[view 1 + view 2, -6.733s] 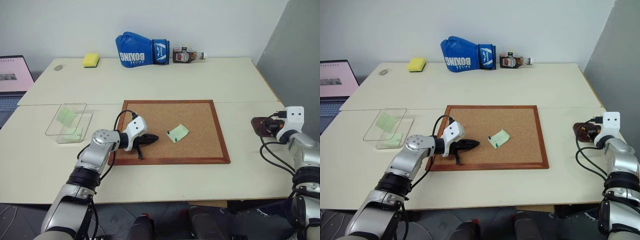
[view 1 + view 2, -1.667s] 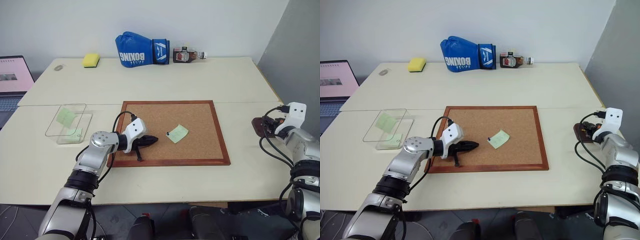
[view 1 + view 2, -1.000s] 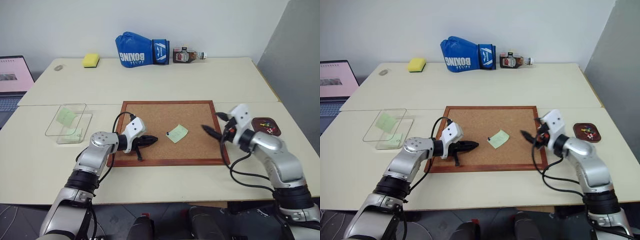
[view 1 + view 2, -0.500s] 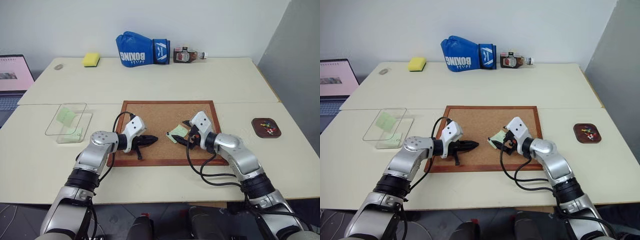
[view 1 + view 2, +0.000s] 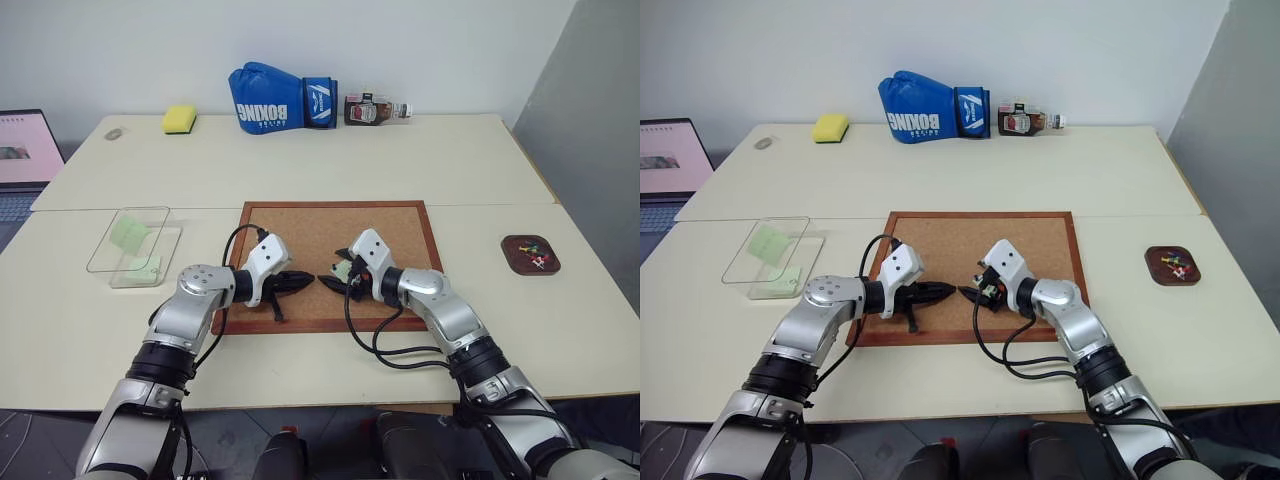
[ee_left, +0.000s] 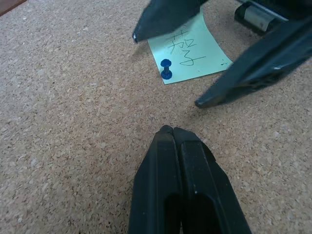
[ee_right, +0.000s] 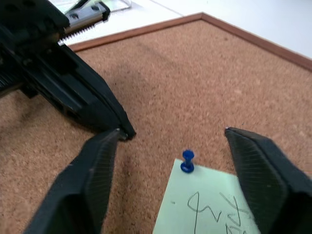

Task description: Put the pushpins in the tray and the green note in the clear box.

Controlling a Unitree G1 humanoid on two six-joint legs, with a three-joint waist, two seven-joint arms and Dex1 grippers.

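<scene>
The green note (image 6: pixel 191 48) lies on the cork board (image 5: pixel 400 225), held down by a blue pushpin (image 7: pixel 187 161) at its corner. My right gripper (image 7: pixel 171 132) is open, with one finger on each side of that pin, low over the note (image 5: pixel 343 270). Tip to tip with it from the other side, my left gripper (image 6: pixel 168 130) is shut and empty just over the cork. The tray (image 5: pixel 530 254) sits far right on the table with several coloured pushpins (image 5: pixel 537 259) in it. The clear box (image 5: pixel 135 245) stands left of the board.
Two pale green notes lie in the clear box. A blue boxing glove (image 5: pixel 275 98), a yellow sponge (image 5: pixel 179 119) and a small bottle (image 5: pixel 375 109) line the table's far edge. A laptop (image 5: pixel 20 160) sits at the far left.
My right gripper has swung left from beside the tray, across the board's right edge, down to the note, and its jaws have opened wider. The left gripper has stayed put.
</scene>
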